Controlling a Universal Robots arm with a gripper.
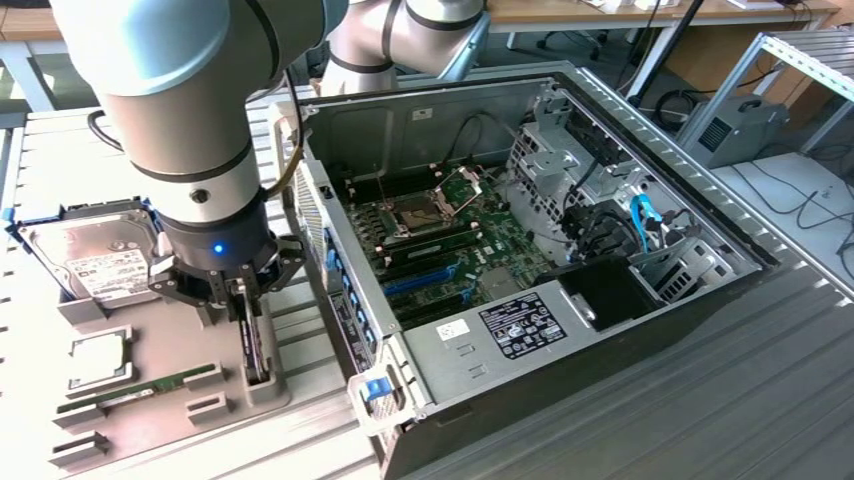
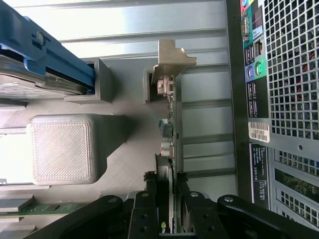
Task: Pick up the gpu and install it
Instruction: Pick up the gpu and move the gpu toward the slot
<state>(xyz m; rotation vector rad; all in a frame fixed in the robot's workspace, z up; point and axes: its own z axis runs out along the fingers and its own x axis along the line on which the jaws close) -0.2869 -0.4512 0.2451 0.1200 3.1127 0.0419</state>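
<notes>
The gripper clamps the thin black gpu card in its grey holder. The pick-up needs a straight lift.

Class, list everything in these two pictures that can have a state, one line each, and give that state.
gpu: standing on edge, seated in a slot of the grey holder.
gripper: closed on the gpu, one finger on each face.
computer case: lying on its side, side panel off, open.
hard drive: resting on the grey holder, untouched.
memory stick: standing on edge, untouched.
socket plate: raised.
</notes>
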